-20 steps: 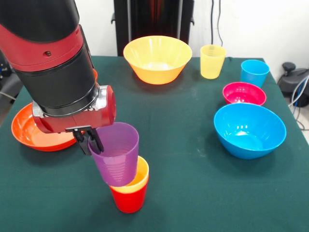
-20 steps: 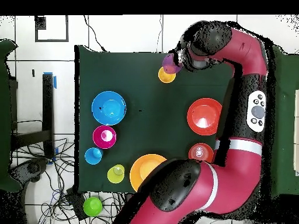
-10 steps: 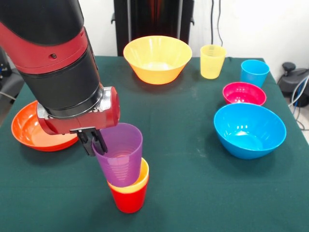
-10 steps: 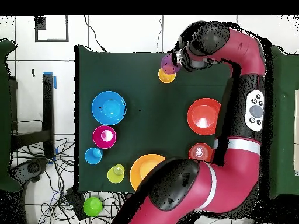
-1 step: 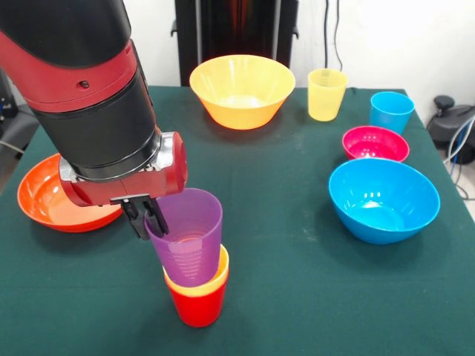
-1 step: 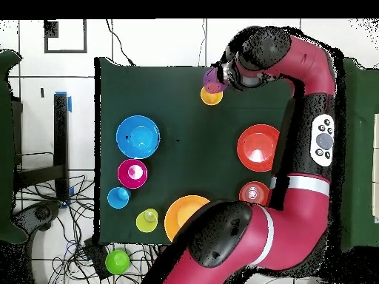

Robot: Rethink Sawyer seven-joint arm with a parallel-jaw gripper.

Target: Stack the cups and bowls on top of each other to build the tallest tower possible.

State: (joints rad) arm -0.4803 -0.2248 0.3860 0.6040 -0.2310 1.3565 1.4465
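Nearest, a red plastic cup (image 5: 197, 307) holds a yellow-orange cup (image 5: 215, 278); the black gripper (image 5: 146, 219) pinches the rim of a purple tumbler (image 5: 187, 236) partly nested there. Beyond: wide shallow orange bowl (image 5: 43, 202), large blue bowl (image 5: 384, 200), magenta bowl (image 5: 375, 144), yellow-orange bowl (image 5: 242, 90).

Translucent purple plastic cup (image 5: 185, 236), tilted, lower end inside yellow-orange plastic cup (image 5: 211, 279) nested in upright red plastic cup (image 5: 197, 308); large yellow-orange (image 5: 242, 90), large blue (image 5: 384, 199), small magenta-pink (image 5: 375, 143) and shallow orange (image 5: 52, 200) glossy bowls apart, upright.

Green-clothed table (image 5: 297, 282); bowls (image 5: 384, 199), cups (image 5: 326, 94), perhaps nine pieces.
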